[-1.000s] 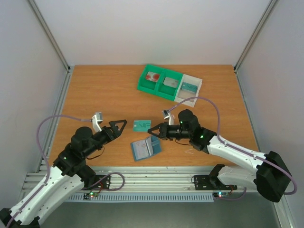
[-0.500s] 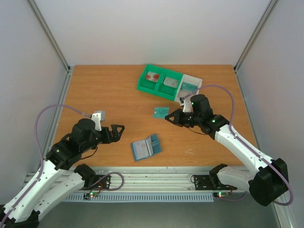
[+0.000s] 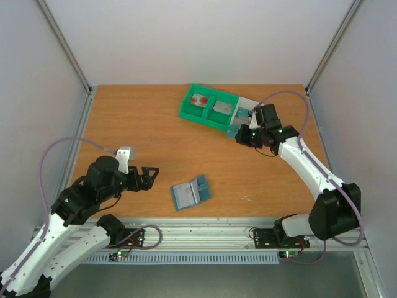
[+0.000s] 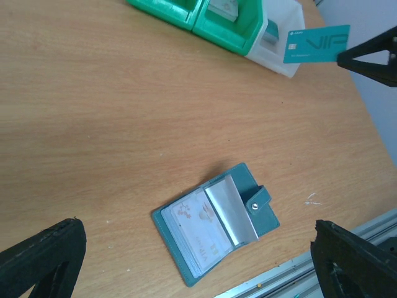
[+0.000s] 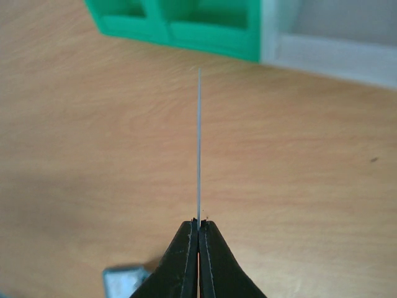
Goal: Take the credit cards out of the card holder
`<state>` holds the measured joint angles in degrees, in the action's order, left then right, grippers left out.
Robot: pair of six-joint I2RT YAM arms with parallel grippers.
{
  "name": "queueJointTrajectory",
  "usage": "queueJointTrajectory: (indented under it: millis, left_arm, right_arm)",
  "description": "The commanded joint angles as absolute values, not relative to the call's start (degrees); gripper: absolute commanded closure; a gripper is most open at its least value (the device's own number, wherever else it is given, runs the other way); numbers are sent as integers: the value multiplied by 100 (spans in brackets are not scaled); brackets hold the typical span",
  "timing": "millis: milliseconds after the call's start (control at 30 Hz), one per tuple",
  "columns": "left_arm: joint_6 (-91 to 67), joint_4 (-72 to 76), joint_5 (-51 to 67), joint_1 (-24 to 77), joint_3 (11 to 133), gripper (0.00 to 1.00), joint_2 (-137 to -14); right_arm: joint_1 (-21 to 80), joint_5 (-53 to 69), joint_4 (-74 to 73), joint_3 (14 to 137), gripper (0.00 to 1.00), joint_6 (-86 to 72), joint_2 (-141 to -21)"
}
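The blue-grey card holder (image 3: 190,194) lies open on the table near the front; in the left wrist view (image 4: 214,231) a white card with reddish marks (image 4: 197,234) shows under its clear sleeve. My right gripper (image 3: 242,134) is shut on a teal card (image 3: 232,131), held above the table next to the tray's white compartment (image 3: 243,105). The teal card reads VIP in the left wrist view (image 4: 316,45) and shows edge-on in the right wrist view (image 5: 198,143). My left gripper (image 3: 147,177) is open and empty, left of the holder.
A green tray (image 3: 208,107) at the back holds a white-and-red card (image 3: 200,100) and a grey card (image 3: 222,107) in separate compartments. The metal rail (image 3: 205,233) runs along the table's front edge, close to the holder.
My right gripper has carried the teal card from just above the holder back and right to the tray's white compartment. My left gripper has drawn back to the left, away from the holder.
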<state>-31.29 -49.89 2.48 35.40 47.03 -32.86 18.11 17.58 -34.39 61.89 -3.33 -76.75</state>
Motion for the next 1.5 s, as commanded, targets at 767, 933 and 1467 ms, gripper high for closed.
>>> queueJointTrajectory:
  millis: [767,933,1467]
  left_arm:
    - [-2730,-5073,95,3555,4756,1,-2720]
    - [-2725,-5084,110,3559,4764,1,-2719]
    - [-2672,-5106,79,3554,4800,1,-2775]
  right_arm:
    - [263,1920,-3512,8864,99,231,-10802]
    - [220,2030,-3523,9184,99,146,-11116]
    - [85,2360,-3575,10021,99,9,-12126]
